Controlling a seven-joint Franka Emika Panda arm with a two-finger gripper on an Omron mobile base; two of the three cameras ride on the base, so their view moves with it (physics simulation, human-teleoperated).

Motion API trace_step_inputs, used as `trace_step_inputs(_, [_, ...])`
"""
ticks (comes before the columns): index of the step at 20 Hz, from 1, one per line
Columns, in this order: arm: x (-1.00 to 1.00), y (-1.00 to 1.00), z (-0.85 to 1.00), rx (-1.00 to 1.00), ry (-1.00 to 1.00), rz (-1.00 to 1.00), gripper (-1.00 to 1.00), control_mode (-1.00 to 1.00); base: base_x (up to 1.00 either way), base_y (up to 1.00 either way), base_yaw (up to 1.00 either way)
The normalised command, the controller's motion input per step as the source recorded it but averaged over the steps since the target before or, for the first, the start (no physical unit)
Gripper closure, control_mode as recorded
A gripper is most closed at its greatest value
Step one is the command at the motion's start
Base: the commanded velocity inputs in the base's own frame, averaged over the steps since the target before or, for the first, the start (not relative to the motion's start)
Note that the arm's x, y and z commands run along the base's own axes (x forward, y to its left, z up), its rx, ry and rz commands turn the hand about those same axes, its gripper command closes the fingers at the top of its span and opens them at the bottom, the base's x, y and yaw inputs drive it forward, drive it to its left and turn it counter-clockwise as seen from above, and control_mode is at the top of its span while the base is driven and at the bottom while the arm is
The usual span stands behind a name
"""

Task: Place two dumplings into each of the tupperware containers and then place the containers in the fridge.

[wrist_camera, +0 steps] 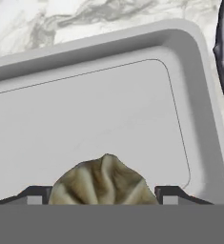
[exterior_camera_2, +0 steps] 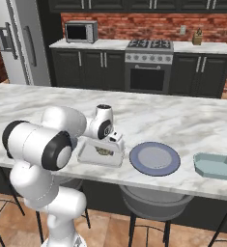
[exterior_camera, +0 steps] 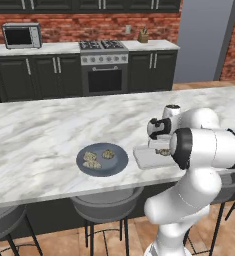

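Observation:
My gripper (wrist_camera: 102, 193) hangs low over a shallow pale grey tupperware container (wrist_camera: 108, 105), shut on a pleated beige dumpling (wrist_camera: 103, 181) that fills the gap between both fingertips. From the left base, the gripper (exterior_camera: 162, 146) stands over that container (exterior_camera: 145, 159) near the counter's front edge, with the dumpling (exterior_camera: 163, 152) just under it. Beside it on the left, a round dark blue-grey plate (exterior_camera: 116, 167) carries three more dumplings (exterior_camera: 91, 160). Farther along the counter, the right base view has a second, pale teal container (exterior_camera_2: 215, 165) and the fridge (exterior_camera_2: 18, 62) at the back left.
The marble counter (exterior_camera: 39, 135) runs wide, with its front edge close to the container. Grey stools (exterior_camera: 106, 205) stand below it. Dark cabinets, a stove (exterior_camera: 104, 67) and a microwave (exterior_camera: 21, 36) line the brick back wall.

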Motion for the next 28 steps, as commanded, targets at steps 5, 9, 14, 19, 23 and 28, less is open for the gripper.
trace_step_inputs(5, [0.21,-0.03,-0.39,0.0,0.0,0.0,1.0,-1.0,0.0,0.0,0.0])
trace_step_inputs(9, [0.04,-0.01,-0.44,0.0,-0.01,0.0,1.0,-1.0,0.0,0.0,0.0])
trace_step_inputs(14, [0.0,0.0,-0.07,0.0,0.0,0.0,-1.0,-1.0,0.0,0.0,0.0])
trace_step_inputs(19, [0.0,0.0,0.0,0.0,0.0,0.0,-1.0,-1.0,0.0,0.0,0.0])
trace_step_inputs(23, [0.0,0.0,0.29,0.0,0.0,0.0,-1.0,-1.0,0.0,0.0,0.0])
trace_step_inputs(28, [-0.24,0.38,0.8,0.0,0.0,0.01,-1.0,-1.0,0.0,0.0,0.0])
